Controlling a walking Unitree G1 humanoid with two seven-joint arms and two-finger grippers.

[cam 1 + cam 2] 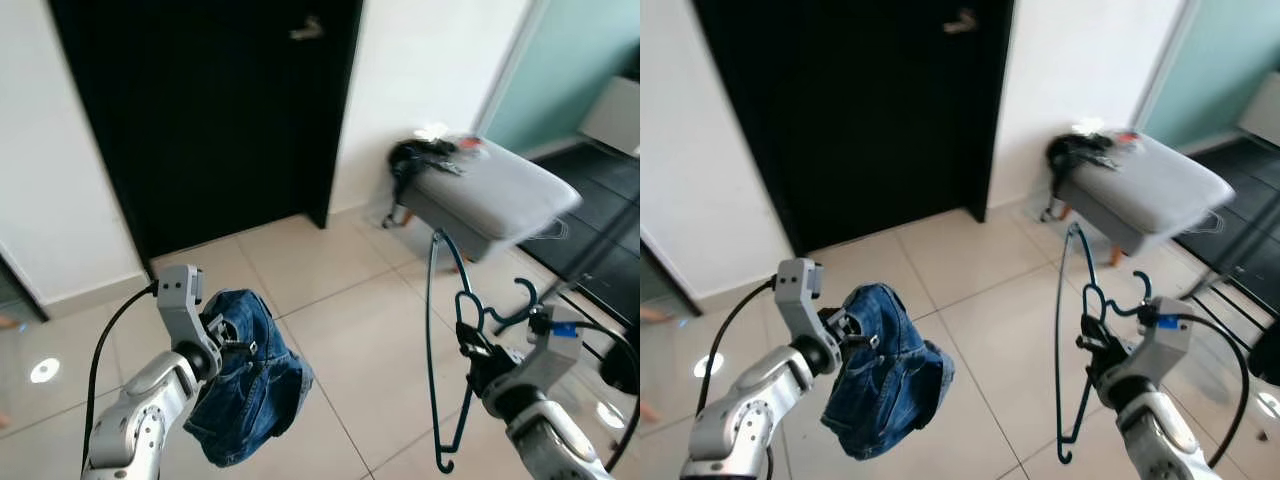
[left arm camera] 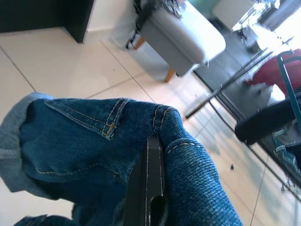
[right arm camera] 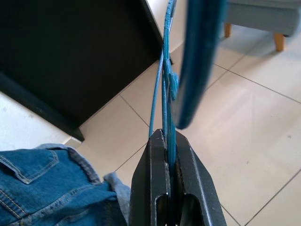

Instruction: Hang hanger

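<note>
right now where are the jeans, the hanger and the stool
jeans (image 1: 250,385), left eye view, middle of the bunched denim held by the left gripper
hanger (image 1: 431,330), left eye view, long teal side bar
stool (image 1: 495,195), left eye view, grey cushion top

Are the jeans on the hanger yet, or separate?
Separate. The jeans hang bunched from the left tool; the bare hanger is in the right tool.

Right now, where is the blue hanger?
The hanger hangs on the robot's right side, pinched in the right gripper, above the tiled floor, near the grey stool.
</note>
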